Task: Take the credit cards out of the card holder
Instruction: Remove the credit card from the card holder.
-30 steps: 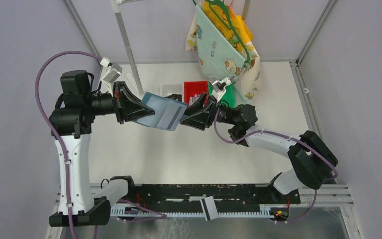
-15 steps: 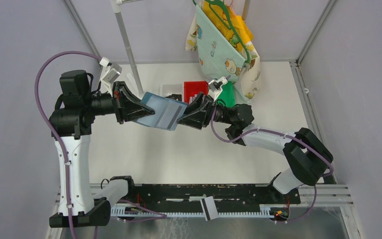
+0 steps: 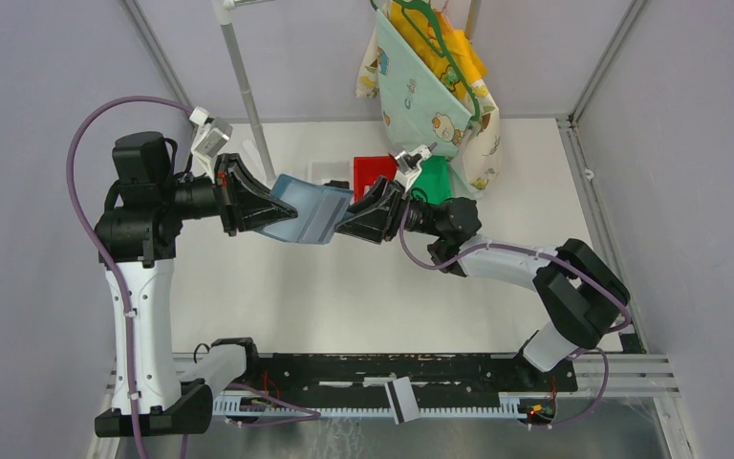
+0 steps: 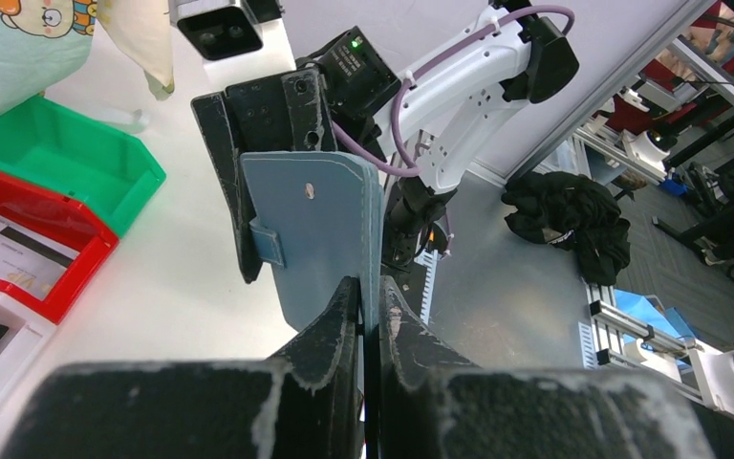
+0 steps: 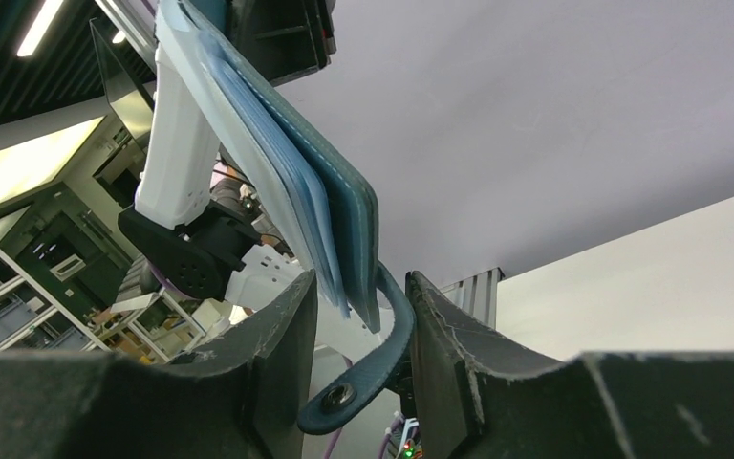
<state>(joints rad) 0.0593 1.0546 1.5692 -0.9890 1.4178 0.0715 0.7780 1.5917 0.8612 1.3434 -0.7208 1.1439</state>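
Left end effector pinched closed, right end effector parted.

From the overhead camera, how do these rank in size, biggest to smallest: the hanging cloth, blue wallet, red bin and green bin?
1. hanging cloth, though it hangs nearer the camera.
2. blue wallet.
3. red bin and green bin: they look alike, both partly hidden.

Right hand: two dark fingers rise from the bottom edge, jaws apart.
Card holder: teal-blue, seen edge-on, slanting from upper left down into the gap between the fingertips, with paler blue layers on its left face.
Snap tab: curls down between the fingers, metal stud at its end.
Left hand: black, at the holder's upper end; its grip is hidden.
Desk: pale strip, right.
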